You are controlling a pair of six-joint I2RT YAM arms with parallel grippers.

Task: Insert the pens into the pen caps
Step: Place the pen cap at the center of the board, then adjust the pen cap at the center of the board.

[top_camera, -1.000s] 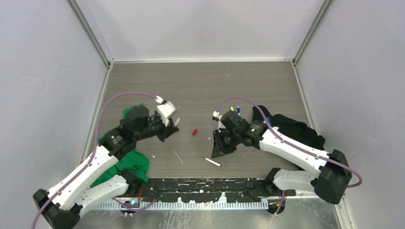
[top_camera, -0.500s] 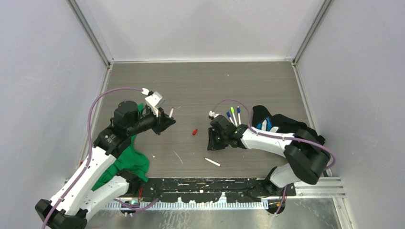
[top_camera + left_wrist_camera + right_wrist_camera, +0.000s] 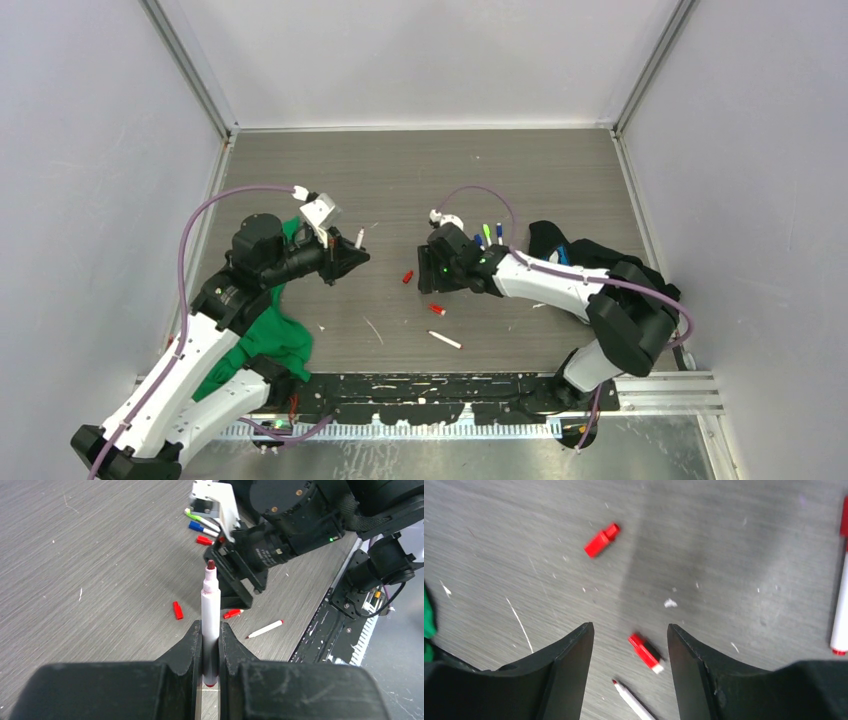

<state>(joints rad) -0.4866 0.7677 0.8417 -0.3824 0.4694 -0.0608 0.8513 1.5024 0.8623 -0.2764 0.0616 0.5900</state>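
Left gripper (image 3: pixel 210 631) clamps a red-tipped pen (image 3: pixel 210 600); right gripper (image 3: pixel 629 628) gapes, empty.

The left gripper (image 3: pixel 211 630) holds a pen (image 3: pixel 210 605) standing up. A cap (image 3: pixel 408 277) lies on the table (image 3: pixel 400 180) between both grippers. A second cap (image 3: pixel 645 652) lies below the right gripper (image 3: pixel 630 630), with a thin pen (image 3: pixel 445 340) nearer the arm bases
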